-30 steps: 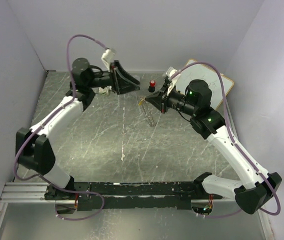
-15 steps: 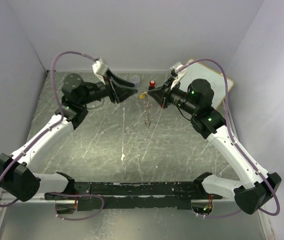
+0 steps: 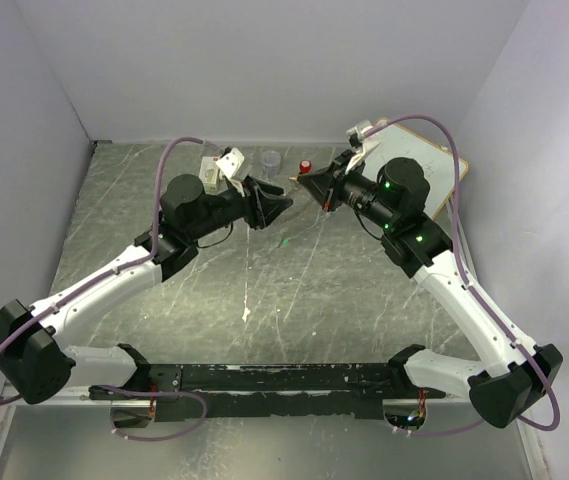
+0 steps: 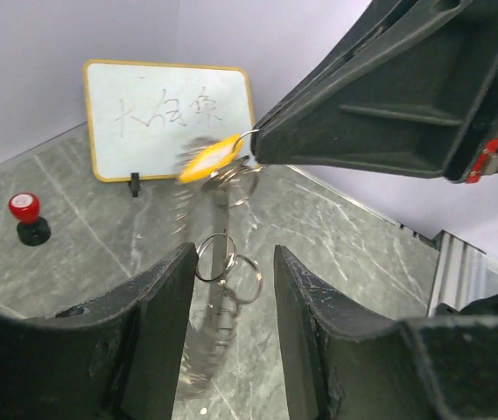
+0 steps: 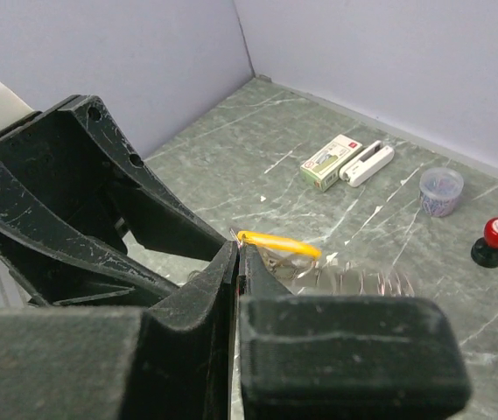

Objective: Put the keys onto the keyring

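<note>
**A:** Right hand (image 5: 237, 251): what does it carry?

**B:** Its jaws are pressed together on the thin wire loop at one end of the yellow-orange key (image 5: 279, 243), which is held raised above the surface (image 3: 344, 300). The keyring (image 5: 354, 282) hangs directly beneath that key and appears as a blurred silvery fringe of small metal pieces.

**A:** And the left hand (image 4: 231, 258)?

**B:** Released. Its two fingers (image 4: 157, 324) stand apart, one on each side of the keyring's lower loops. The tips of the two hands are near each other, over the far middle of the surface.

**A:** The second key?

**B:** A small bright green speck, probably the green key (image 3: 286, 241), hangs in the air on the near side of the two hands, with the keyring.

**A:** Background objects?

**B:** A whiteboard (image 4: 170, 114) stands propped at the far right. A red-capped knob (image 5: 492, 241) and a clear cup (image 5: 441, 191) stand near the back wall. A small box (image 5: 332, 162) and a white stapler (image 5: 367, 164) lie side by side further left.
</note>
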Available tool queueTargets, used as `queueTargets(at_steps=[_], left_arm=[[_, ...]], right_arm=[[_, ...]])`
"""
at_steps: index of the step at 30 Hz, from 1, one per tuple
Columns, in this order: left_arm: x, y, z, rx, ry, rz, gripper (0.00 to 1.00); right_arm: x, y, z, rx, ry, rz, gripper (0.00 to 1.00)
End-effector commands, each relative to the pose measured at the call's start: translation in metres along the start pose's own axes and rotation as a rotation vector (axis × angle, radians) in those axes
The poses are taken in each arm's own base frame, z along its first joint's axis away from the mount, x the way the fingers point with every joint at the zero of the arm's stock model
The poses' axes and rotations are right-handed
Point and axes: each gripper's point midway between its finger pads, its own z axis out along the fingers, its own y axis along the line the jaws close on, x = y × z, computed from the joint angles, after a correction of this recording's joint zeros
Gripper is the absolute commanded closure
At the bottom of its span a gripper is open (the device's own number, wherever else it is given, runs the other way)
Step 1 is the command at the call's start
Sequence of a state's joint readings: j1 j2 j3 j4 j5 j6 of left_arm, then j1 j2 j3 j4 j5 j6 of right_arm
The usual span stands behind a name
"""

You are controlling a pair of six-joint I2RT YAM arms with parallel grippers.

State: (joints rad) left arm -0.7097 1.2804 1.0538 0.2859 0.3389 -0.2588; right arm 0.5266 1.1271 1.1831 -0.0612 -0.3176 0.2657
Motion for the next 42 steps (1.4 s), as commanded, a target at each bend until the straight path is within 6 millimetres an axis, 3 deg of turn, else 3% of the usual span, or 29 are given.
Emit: queueTargets(at_steps=[1, 8, 22, 34, 42], left_arm=[[-0.007, 0.019, -0.01, -0.121, -0.078, 0.039, 0.47], [-0.017, 0.014, -0.007, -0.087, -0.107, 0.068, 0.47], [-0.057, -0.003, -0.031, -0.069, -0.228, 0.111, 0.46], [-0.023, -0.003, -0.012, -0.003, -0.143, 0.081, 0.48], [-0.021, -0.008, -0.003, 0.047, -0.147, 0.074, 0.48]], right_arm=[[-0.028, 0.005, -0.008, -0.002, -0.096, -0.015, 1.0], [-0.027, 0.005, -0.01, -0.006, -0.094, -0.021, 1.0], [-0.017, 0.0, -0.012, 0.011, -0.082, -0.02, 1.0], [-0.029, 0.006, -0.02, -0.005, -0.111, -0.037, 1.0], [-0.03, 0.013, -0.022, -0.041, -0.114, -0.043, 1.0]])
